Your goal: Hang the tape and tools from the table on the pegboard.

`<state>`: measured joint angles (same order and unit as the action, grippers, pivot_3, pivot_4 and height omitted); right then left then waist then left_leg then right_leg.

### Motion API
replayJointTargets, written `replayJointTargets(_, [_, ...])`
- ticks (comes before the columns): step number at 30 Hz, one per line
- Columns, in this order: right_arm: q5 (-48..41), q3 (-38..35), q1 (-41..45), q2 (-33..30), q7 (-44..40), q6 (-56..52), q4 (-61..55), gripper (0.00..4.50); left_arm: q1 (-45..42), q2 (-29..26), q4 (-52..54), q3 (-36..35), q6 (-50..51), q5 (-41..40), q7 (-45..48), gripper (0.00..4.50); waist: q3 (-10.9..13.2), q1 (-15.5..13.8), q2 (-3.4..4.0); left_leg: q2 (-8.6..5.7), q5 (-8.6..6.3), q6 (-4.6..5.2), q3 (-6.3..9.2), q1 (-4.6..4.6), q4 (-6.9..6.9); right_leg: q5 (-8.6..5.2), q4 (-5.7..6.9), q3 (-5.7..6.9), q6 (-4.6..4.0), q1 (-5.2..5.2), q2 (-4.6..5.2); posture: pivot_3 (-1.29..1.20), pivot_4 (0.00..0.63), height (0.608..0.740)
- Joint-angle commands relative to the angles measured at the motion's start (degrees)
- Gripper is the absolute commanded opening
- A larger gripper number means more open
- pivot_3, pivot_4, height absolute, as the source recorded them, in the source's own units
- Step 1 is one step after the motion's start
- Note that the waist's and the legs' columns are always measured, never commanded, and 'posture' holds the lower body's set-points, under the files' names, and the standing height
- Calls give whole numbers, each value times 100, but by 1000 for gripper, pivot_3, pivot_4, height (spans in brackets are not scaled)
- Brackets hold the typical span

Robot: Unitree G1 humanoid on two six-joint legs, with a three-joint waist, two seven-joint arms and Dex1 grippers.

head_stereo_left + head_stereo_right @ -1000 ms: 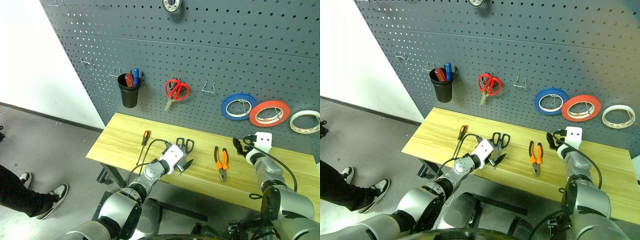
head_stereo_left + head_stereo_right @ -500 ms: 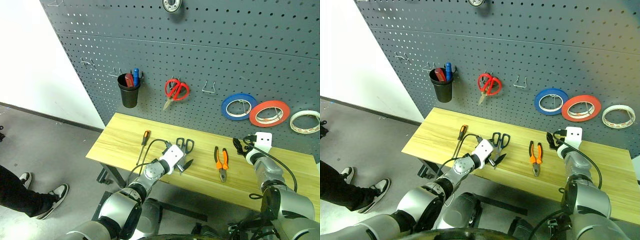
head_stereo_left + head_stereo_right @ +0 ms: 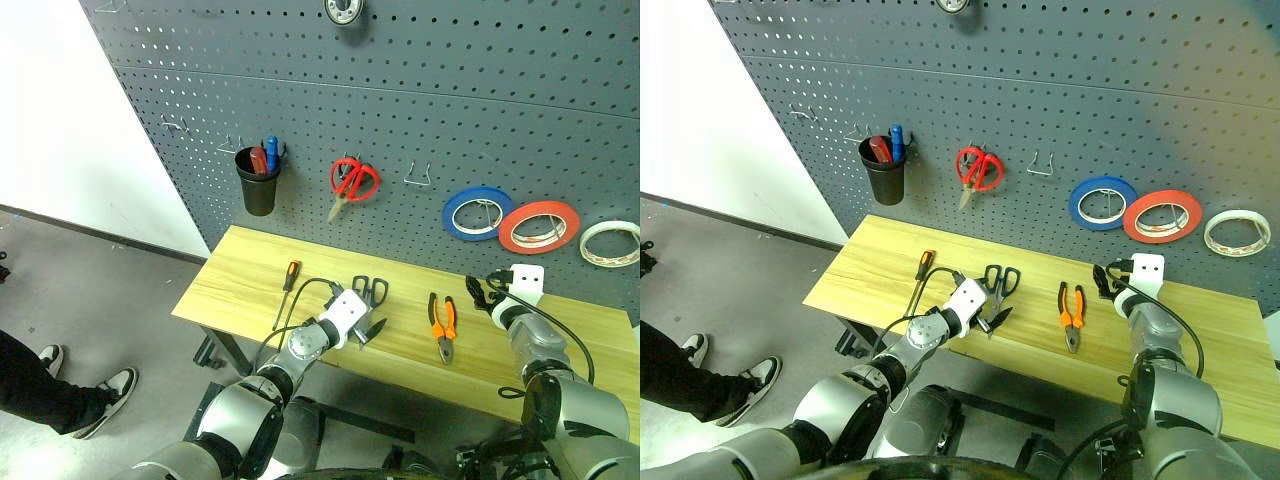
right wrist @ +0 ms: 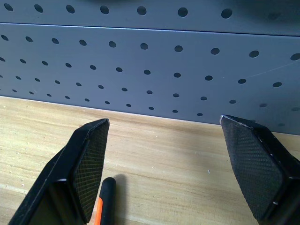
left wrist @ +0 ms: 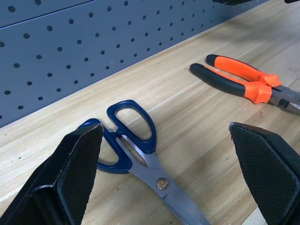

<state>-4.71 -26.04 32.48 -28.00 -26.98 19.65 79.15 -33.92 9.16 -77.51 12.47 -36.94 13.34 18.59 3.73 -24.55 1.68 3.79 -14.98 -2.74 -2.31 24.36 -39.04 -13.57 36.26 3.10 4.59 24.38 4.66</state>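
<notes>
The left pincer point(image 5: 164, 173) hovers low over the bench point(image 3: 250, 270) with its jaws spread wide and empty, the blue-handled scissors point(image 5: 136, 159) lying flat between them, loops toward the pegboard point(image 3: 400, 90) and blades running back toward the wrist. The right pincer point(image 4: 178, 164) is likewise wide open and empty, near the far edge of the bench at its right end. The step in hand looks to be picking up the scissors: to do it well, the left pincer should sink until its fingertips straddle the pivot or the handle shanks, then close squarely so the loops stay free to slip over a hook. A grip on the thin blades would probably twist. The bare wire hook point(image 3: 418, 176) just right of the red-handled scissors point(image 3: 353, 182) seems the likeliest landing place. The orange-and-black pliers point(image 3: 442, 324) lie to the right of the scissors, and the slim screwdriver point(image 3: 288, 278) lies to their left, both still on the bench. The cream tape point(image 3: 610, 243) already hangs at the far right of the pegboard, beside the red-orange roll point(image 3: 539, 226) and the blue roll point(image 3: 478, 212).
</notes>
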Motion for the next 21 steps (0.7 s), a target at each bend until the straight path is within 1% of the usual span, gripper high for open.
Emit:
replayJointTargets(1, [2,-63,96,-19,-16,93,-101,3962,-38,171,50,-63,-130,39,4,4500,0,0,0,0,0,0,0,0,0,0,0,0,0,0,0,461,0,716])
replayJointTargets(21, [2,-63,96,-19,-16,93,-101,3962,-38,171,50,-63,-130,39,4,4500,0,0,0,0,0,0,0,0,0,0,0,0,0,0,0,461,0,716])
